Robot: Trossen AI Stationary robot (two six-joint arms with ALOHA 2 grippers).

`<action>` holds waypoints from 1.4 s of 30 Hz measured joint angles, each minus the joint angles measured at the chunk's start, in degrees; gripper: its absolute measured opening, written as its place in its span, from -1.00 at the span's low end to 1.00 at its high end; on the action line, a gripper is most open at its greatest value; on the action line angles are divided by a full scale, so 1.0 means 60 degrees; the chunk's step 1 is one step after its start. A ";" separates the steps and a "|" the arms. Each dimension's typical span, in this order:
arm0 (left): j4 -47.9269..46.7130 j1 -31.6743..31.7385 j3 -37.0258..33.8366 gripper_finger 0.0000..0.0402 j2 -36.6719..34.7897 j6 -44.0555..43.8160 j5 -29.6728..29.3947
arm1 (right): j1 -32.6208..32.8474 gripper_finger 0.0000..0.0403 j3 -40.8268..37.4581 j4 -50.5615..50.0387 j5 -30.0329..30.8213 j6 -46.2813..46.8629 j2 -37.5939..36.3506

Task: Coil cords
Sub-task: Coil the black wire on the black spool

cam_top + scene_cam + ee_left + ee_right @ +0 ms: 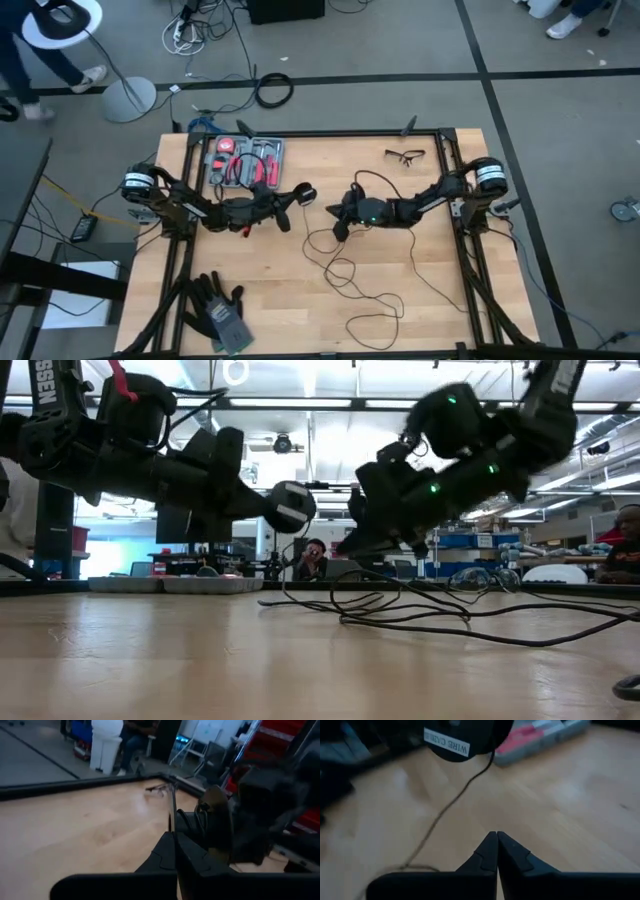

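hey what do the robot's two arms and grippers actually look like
Both arms are dark, near-black jointed links with black cables running along them. Each base joint carries a round white-and-black banded collar. The right arm shows small green indicator lights near its wrist. The left gripper and right gripper each end in two dark, tapered wedge-shaped fingers.
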 joint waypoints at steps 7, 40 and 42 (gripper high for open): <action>0.0557 0.0016 0.0033 -1.00 -0.0002 0.0417 -0.0106 | 0.0108 -0.87 0.0332 0.2327 -0.0295 0.0018 0.1565; 0.0663 0.0012 0.0015 -1.00 -0.0002 0.0417 -0.0142 | 0.0057 -0.68 0.2027 0.1543 -0.1836 -0.0446 0.2368; 0.0663 0.0012 0.0018 -1.00 -0.0002 0.0417 -0.0142 | 0.0057 -0.87 0.2317 0.1038 -0.1983 -0.0684 0.2368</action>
